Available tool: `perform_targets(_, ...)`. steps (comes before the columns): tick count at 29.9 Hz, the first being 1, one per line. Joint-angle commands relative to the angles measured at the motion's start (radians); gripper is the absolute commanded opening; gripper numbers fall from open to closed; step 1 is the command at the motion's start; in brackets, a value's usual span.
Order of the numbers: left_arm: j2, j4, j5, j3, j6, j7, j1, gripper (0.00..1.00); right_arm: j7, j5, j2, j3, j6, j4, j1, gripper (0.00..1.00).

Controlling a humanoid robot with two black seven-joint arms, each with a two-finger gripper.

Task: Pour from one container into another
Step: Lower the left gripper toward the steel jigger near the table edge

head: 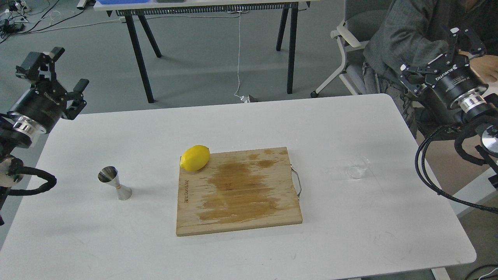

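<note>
— Nearest us, what is lying on the white table (116, 249)?

— Bare matte tabletop is running along the near edge, smooth, with rounded corners. Just behind it a rectangular bamboo cutting board (237, 192) is sitting about mid-table, its grain darkened by wet-looking brown patches, a thin metal handle (297, 182) sticking out of its right side.

— And the yellow thing?

— A lemon (195, 158), oval and slightly dimpled, is resting on the board's far left corner, overhanging it a little.

— Where is the pouring gear standing?

— The steel jigger (114, 182) is standing upright towards the table's left edge, well apart from the board: shiny, hourglass-shaped, narrow waist with a thin gold band, mouth facing up. The clear cup (357, 171) is sitting towards the right edge, short, round and so transparent it is barely showing against the white. I cannot tell whether anything is in it.

— Room to move?

— Open tabletop is lying around both vessels, and neither is touching anything.

— The claws?

— The left gripper (66, 70) is hovering off the far left corner, fingers spread, holding nothing. The right gripper (443, 52) is hanging beyond the far right corner, fingers likewise parted and empty, in front of a seated person in grey (404, 35).
</note>
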Motion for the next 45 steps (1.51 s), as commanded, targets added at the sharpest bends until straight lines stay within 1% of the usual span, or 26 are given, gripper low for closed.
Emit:
perform_targets(1, -0.007, -0.002, 0.0, -0.003, 0.0, 0.0, -0.003, 0.99, 0.0, -0.001, 0.0, -0.002, 0.0, -0.002, -0.001, 0.99)
perform_targets(6, 0.002, 0.004, -0.006, -0.008, 0.0, 0.0, -0.012, 0.99, 0.0, 0.0, 0.0, -0.002, 0.0, -0.001, -0.003, 0.99)
perform_targets(9, 0.007, 0.045, -0.078, -0.019, 0.0, 0.0, -0.009, 0.99, 0.0, 0.0, 0.002, -0.002, 0.0, -0.002, -0.003, 0.99)
perform_targets(11, 0.01, 0.052, -0.089, -0.016, 0.0, 0.0, -0.01, 0.99, 0.0, 0.0, 0.002, -0.002, 0.0, -0.002, -0.003, 0.99)
perform_targets(14, 0.037, 0.055, -0.057, -0.012, 0.0, 0.0, -0.013, 0.99, 0.0, 0.0, 0.002, 0.0, 0.0, 0.001, -0.003, 0.99)
perform_targets(17, 0.094, 0.042, 0.07, -0.012, 0.0, 0.0, -0.027, 0.99, 0.0, 0.0, 0.002, 0.0, 0.0, 0.001, -0.003, 0.99)
perform_targets(20, 0.128, -0.017, 0.274, -0.009, 0.0, 0.0, -0.082, 0.99, 0.0, 0.0, 0.002, 0.0, 0.0, -0.001, -0.006, 0.99)
perform_targets(22, 0.163, -0.066, 0.432, -0.012, 0.0, 0.0, -0.091, 0.99, 0.0, 0.0, 0.002, 0.0, 0.0, -0.001, -0.01, 0.99)
perform_targets(24, 0.194, -0.164, 0.539, -0.014, 0.0, 0.0, -0.088, 0.99, 0.0, 0.0, 0.002, -0.002, 0.0, -0.001, -0.01, 0.99)
perform_targets(27, 0.261, -0.341, 0.57, -0.003, 0.0, 0.0, -0.064, 0.99, 0.0, 0.0, 0.005, -0.002, 0.0, 0.001, -0.015, 0.99)
perform_targets(28, 0.276, -0.387, 0.589, 0.0, 0.021, 0.0, -0.05, 0.99, 0.0, 0.0, 0.009, -0.002, 0.0, 0.001, -0.015, 0.99)
perform_targets(30, 0.296, -0.47, 0.687, 0.006, 0.187, 0.0, -0.007, 0.99, 0.0, 0.0, 0.02, 0.0, 0.0, 0.001, -0.015, 0.99)
perform_targets(34, 0.306, -0.563, 0.914, 0.009, 0.54, 0.0, 0.101, 0.99, 0.0, 0.0, 0.021, 0.001, 0.0, 0.001, -0.018, 0.99)
perform_targets(40, 0.405, -0.628, 1.069, 0.011, 0.89, 0.0, 0.269, 0.99, 0.0, 0.0, 0.021, 0.008, 0.0, 0.001, -0.032, 0.99)
perform_targets(41, 0.424, -0.642, 1.083, 0.011, 0.942, 0.0, 0.302, 0.99, 0.0, 0.0, 0.021, 0.008, 0.0, 0.001, -0.033, 0.99)
perform_targets(42, 0.445, -0.655, 1.095, 0.011, 0.977, 0.0, 0.342, 0.99, 0.0, 0.0, 0.021, 0.006, 0.0, 0.001, -0.033, 0.99)
perform_targets(45, 0.482, -0.668, 1.126, 0.011, 0.977, 0.0, 0.444, 0.99, 0.0, 0.0, 0.021, 0.006, 0.0, 0.001, -0.038, 0.99)
